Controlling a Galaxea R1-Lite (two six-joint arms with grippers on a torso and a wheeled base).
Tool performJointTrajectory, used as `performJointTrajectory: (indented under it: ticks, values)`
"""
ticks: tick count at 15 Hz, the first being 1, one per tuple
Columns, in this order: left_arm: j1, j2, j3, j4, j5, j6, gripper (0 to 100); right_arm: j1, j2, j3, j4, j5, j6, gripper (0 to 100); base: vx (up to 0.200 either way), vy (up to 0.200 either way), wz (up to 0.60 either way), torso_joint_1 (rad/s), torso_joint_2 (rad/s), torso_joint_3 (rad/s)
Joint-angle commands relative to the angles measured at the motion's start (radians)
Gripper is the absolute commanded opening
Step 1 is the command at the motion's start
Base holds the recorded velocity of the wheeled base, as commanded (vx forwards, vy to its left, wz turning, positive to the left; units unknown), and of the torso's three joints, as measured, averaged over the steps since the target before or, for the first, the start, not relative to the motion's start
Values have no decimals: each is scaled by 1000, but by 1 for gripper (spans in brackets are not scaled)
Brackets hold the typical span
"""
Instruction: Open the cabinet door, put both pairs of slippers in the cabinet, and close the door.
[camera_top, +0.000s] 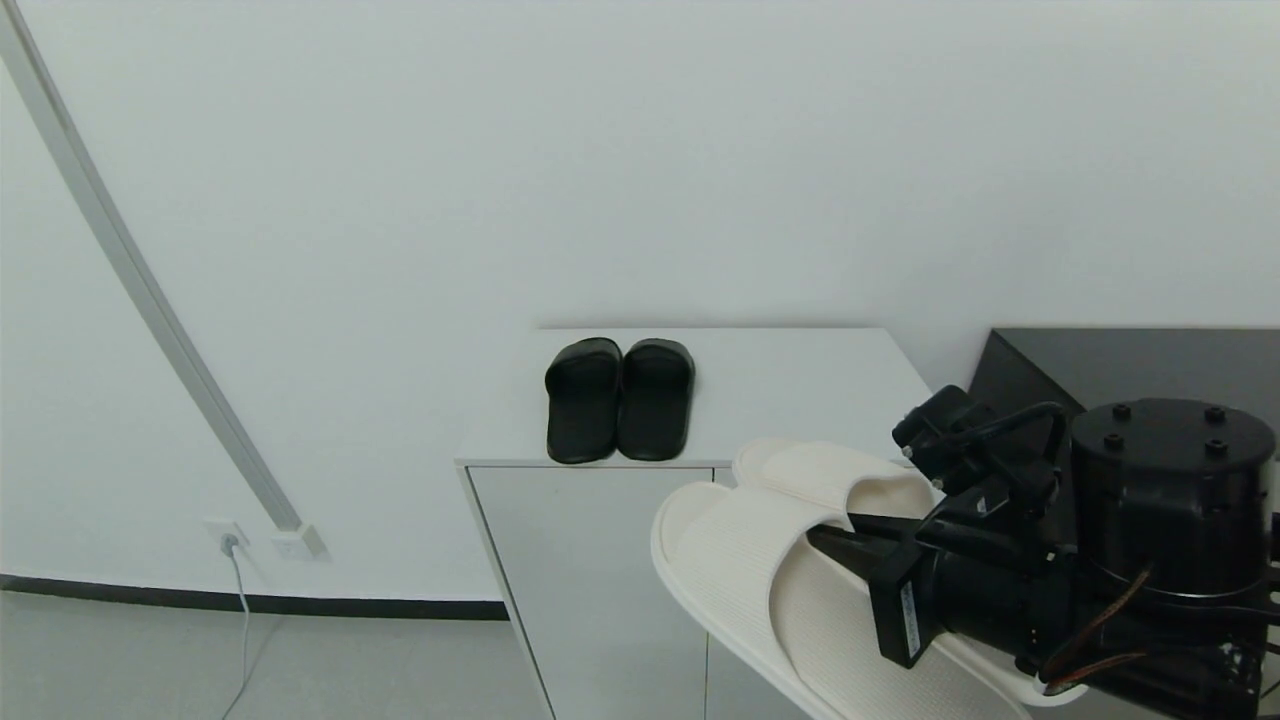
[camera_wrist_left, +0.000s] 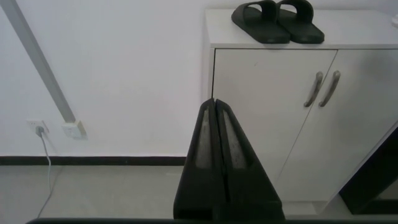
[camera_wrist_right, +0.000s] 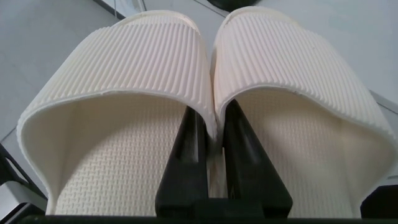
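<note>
A pair of black slippers (camera_top: 619, 398) sits side by side on top of the white cabinet (camera_top: 800, 380), near its front edge; the same black slippers (camera_wrist_left: 278, 20) lie above the two shut doors. Both door handles (camera_wrist_left: 323, 88) meet at the middle. My right gripper (camera_top: 835, 535) holds the pair of white slippers (camera_top: 760, 560) in the air in front of the cabinet, its fingers (camera_wrist_right: 193, 155) inside the toe straps, pinching the two inner walls of the white slippers (camera_wrist_right: 217, 81) together. My left gripper (camera_wrist_left: 215, 102) is shut and empty, in front of the cabinet's left door (camera_wrist_left: 261, 118).
A grey conduit (camera_top: 130, 270) runs slantwise down the white wall to a socket (camera_top: 228, 538) with a cable hanging to the floor. A black surface (camera_top: 1140, 365) stands to the right of the cabinet. Bare grey floor (camera_top: 250, 660) lies left of the cabinet.
</note>
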Motion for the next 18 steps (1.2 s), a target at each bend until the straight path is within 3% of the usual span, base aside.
performJointTrajectory:
  ticks: [1, 7, 8, 18]
  values:
    - [0, 1, 0, 0, 4, 5, 0, 0, 4, 3, 0, -1, -1, 0, 0, 0, 0, -159, 378, 198]
    - [0, 1, 0, 0, -4, 2, 0, 0, 16, 6, 0, 0, -1, 0, 0, 0, 0, -208, 482, 274]
    - [0, 1, 0, 0, -4, 2, 100, 0, 19, 9, 0, -1, -1, 0, 0, 0, 0, -227, 549, 320]
    - [0, 1, 0, 0, -5, 9, 100, 0, 5, 40, -35, -1, -18, 0, 0, 0, 0, -202, 519, 319]
